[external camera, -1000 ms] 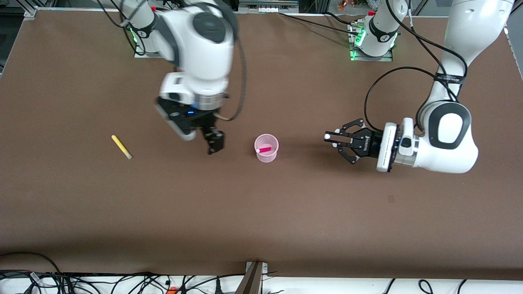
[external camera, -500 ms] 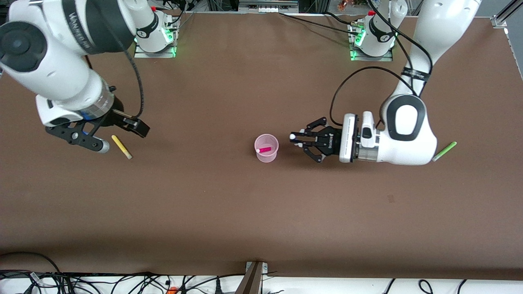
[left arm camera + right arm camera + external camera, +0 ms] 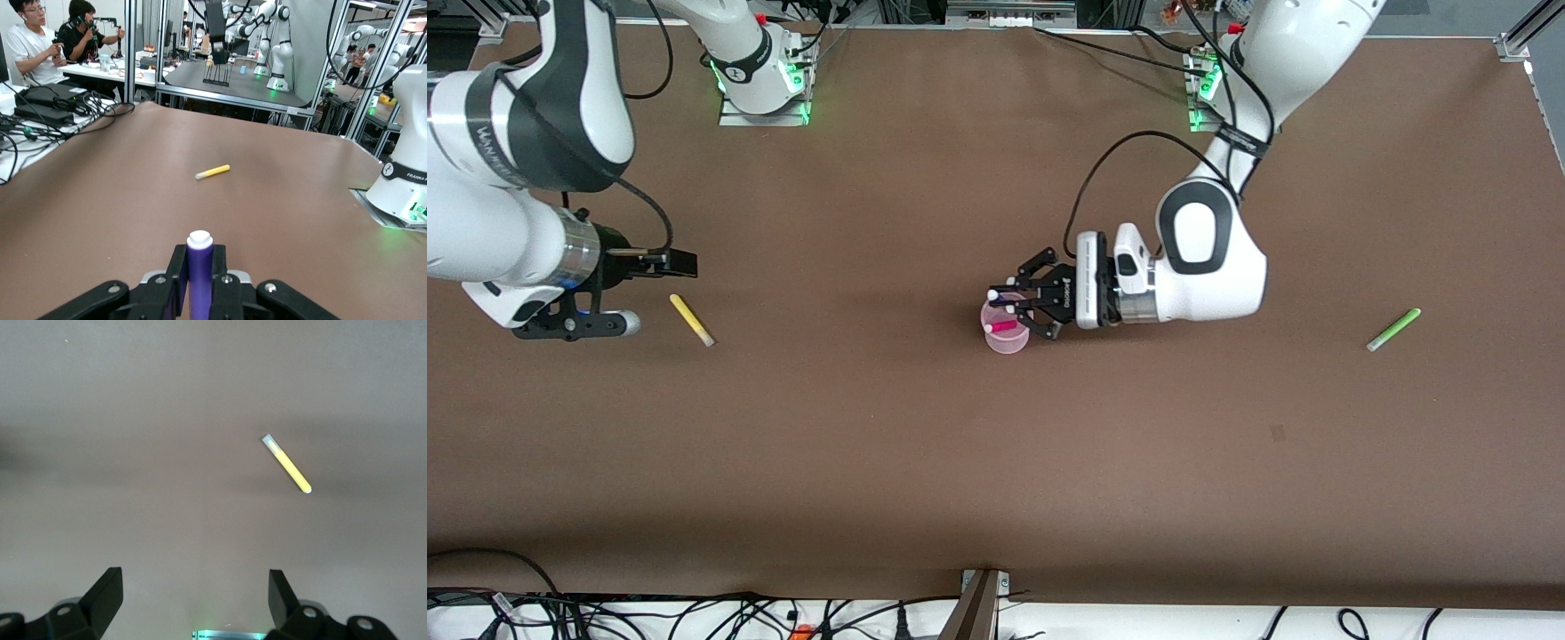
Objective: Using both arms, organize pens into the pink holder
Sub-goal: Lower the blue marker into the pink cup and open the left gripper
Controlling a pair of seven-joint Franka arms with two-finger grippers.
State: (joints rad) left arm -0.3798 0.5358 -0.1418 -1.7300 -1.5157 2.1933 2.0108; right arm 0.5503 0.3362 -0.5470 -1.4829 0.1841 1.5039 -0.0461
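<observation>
Front view: the pink holder point(image 3: 1008, 326) stands upright near the middle of the brown table point(image 3: 925, 462) with a magenta-pink pen point(image 3: 1003, 326) lying tilted inside it. The left gripper point(image 3: 1007, 300) hangs over the holder's rim, clamped on a dark purple pen point(image 3: 996, 294) whose white tip shows above the cup. The left wrist view shows what the front view hides: the purple barrel of that pen point(image 3: 199, 275) pinched between the fingers point(image 3: 175, 283), with the yellow pen point(image 3: 212, 172) lying well apart on the table.

The right gripper point(image 3: 660, 289) hovers beside the yellow pen point(image 3: 691, 320), toward the right arm's end of the table. The right wrist view shows its fingers point(image 3: 107, 593) spread wide apart and empty, with the yellow pen point(image 3: 287, 463) on the table beneath. Only the front view shows the lime green pen point(image 3: 1393, 329), lying alone toward the left arm's end.
</observation>
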